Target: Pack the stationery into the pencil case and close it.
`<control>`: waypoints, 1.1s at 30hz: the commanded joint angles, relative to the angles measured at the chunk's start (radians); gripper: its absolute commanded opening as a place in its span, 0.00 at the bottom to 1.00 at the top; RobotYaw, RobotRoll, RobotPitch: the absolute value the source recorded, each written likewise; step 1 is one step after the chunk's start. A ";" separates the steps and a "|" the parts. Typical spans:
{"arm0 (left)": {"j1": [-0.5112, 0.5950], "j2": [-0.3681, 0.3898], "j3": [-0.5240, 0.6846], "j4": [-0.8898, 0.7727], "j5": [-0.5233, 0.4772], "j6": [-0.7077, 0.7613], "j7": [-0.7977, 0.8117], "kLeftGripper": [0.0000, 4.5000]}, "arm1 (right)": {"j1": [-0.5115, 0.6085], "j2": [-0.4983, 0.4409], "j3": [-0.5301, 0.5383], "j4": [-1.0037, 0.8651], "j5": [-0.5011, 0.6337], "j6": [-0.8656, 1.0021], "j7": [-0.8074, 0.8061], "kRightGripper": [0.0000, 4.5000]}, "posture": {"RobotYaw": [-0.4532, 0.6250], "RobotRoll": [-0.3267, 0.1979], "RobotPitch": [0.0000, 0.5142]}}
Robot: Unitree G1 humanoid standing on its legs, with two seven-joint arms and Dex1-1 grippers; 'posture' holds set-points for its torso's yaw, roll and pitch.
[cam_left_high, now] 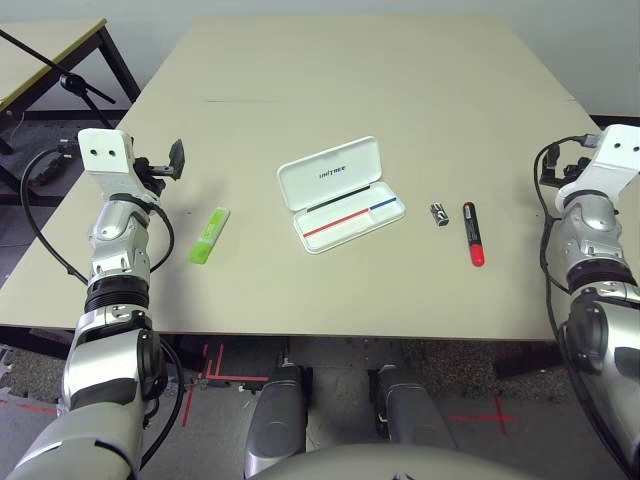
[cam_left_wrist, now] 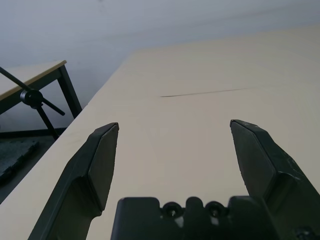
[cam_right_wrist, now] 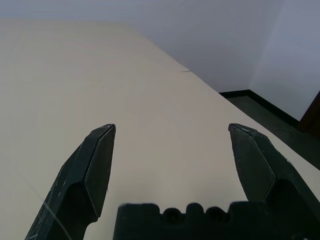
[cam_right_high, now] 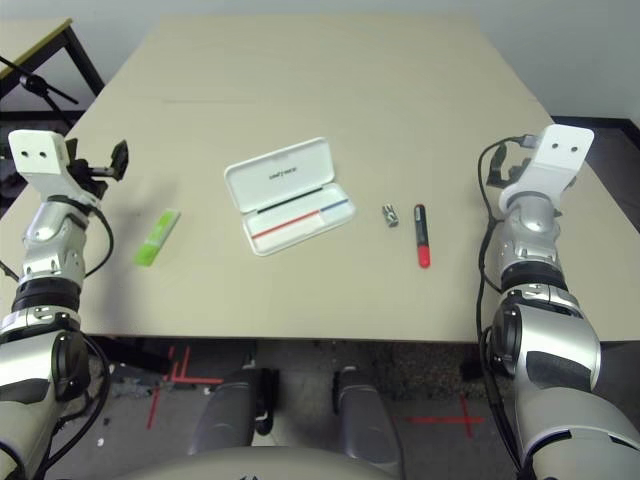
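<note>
Left eye view gives you the beige table (cam_left_high: 400,90) with the white pencil case (cam_left_high: 340,195) lying open near its middle, lid tipped back. Inside its tray you can see the thin black pen (cam_left_high: 345,199) and the red-and-blue pencil (cam_left_high: 352,219) side by side. Your lime-green highlighter (cam_left_high: 210,235) lies to its left. On the case's right, the small metallic piece (cam_left_high: 438,215) sits just beside the red marker (cam_left_high: 472,233). Your left gripper (cam_left_wrist: 172,150) and right gripper (cam_right_wrist: 170,150) are both spread wide and released, grasping nothing, over bare tabletop, well apart from everything.
</note>
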 commanded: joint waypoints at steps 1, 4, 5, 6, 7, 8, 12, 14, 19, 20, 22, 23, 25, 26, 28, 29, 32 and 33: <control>-0.010 -0.005 -0.013 0.019 0.006 0.001 -0.006 1.00 | -0.001 -0.002 -0.002 0.011 -0.002 -0.003 0.003 1.00 | 0.52 0.62 0.18; -0.014 -0.006 -0.016 0.011 0.007 0.004 -0.005 1.00 | -0.006 -0.002 -0.001 0.015 -0.001 -0.002 0.005 1.00 | 0.52 0.62 0.18; -0.016 -0.006 -0.017 0.010 0.006 0.004 -0.006 1.00 | -0.009 -0.002 -0.001 0.015 -0.002 -0.001 0.006 1.00 | 0.52 0.62 0.18; -0.019 -0.005 -0.018 0.011 0.006 0.004 -0.007 1.00 | -0.011 -0.001 0.000 0.016 -0.002 0.000 0.007 1.00 | 0.52 0.62 0.18; -0.021 -0.004 -0.019 0.013 0.005 0.003 -0.008 1.00 | -0.014 -0.002 0.000 0.017 -0.002 0.000 0.009 1.00 | 0.52 0.62 0.18; -0.023 -0.002 -0.019 0.016 0.005 0.003 -0.008 1.00 | -0.017 -0.001 0.000 0.017 -0.001 0.000 0.012 1.00 | 0.51 0.62 0.18; -0.025 -0.001 -0.022 0.021 0.003 0.001 -0.013 1.00 | -0.023 -0.003 0.010 0.010 -0.002 0.000 0.060 1.00 | 0.50 0.62 0.19; -0.024 -0.003 -0.023 0.022 0.003 0.001 -0.015 1.00 | -0.022 -0.007 0.017 -0.001 0.001 0.003 0.111 1.00 | 0.50 0.62 0.19; -0.019 -0.006 -0.027 0.011 0.001 0.008 -0.024 1.00 | -0.013 -0.031 0.032 -0.026 0.023 0.059 0.340 1.00 | 0.49 0.62 0.21; -0.017 -0.005 -0.026 0.006 0.000 0.010 -0.026 1.00 | -0.009 -0.038 0.040 -0.036 0.026 0.073 0.405 1.00 | 0.49 0.62 0.21; -0.012 -0.001 -0.026 -0.003 -0.002 0.017 -0.033 1.00 | 0.008 -0.057 0.074 -0.081 0.028 0.113 0.565 1.00 | 0.49 0.62 0.21; -0.010 0.000 -0.025 -0.008 -0.003 0.019 -0.036 1.00 | 0.019 -0.069 0.091 -0.104 0.029 0.132 0.635 1.00 | 0.49 0.62 0.21; -0.005 0.002 -0.024 -0.016 -0.004 0.024 -0.040 1.00 | 0.039 -0.090 0.117 -0.149 0.030 0.170 0.747 1.00 | 0.49 0.62 0.21; -0.003 0.003 -0.024 -0.020 -0.004 0.026 -0.042 1.00 | 0.055 -0.103 0.138 -0.179 0.029 0.190 0.816 1.00 | 0.49 0.62 0.21; 0.000 0.006 -0.023 -0.026 -0.004 0.031 -0.046 1.00 | 0.086 -0.131 0.181 -0.237 0.021 0.224 0.935 1.00 | 0.49 0.62 0.20; 0.001 0.007 -0.023 -0.028 -0.003 0.033 -0.047 1.00 | 0.097 -0.142 0.196 -0.259 0.017 0.237 0.975 1.00 | 0.49 0.62 0.20; 0.014 0.018 -0.026 -0.053 -0.010 0.060 -0.078 1.00 | 0.114 -0.165 0.225 -0.308 0.022 0.289 1.061 1.00 | 0.49 0.62 0.20; 0.022 0.022 -0.029 -0.066 -0.015 0.076 -0.097 1.00 | 0.116 -0.170 0.231 -0.319 0.024 0.303 1.078 1.00 | 0.49 0.62 0.20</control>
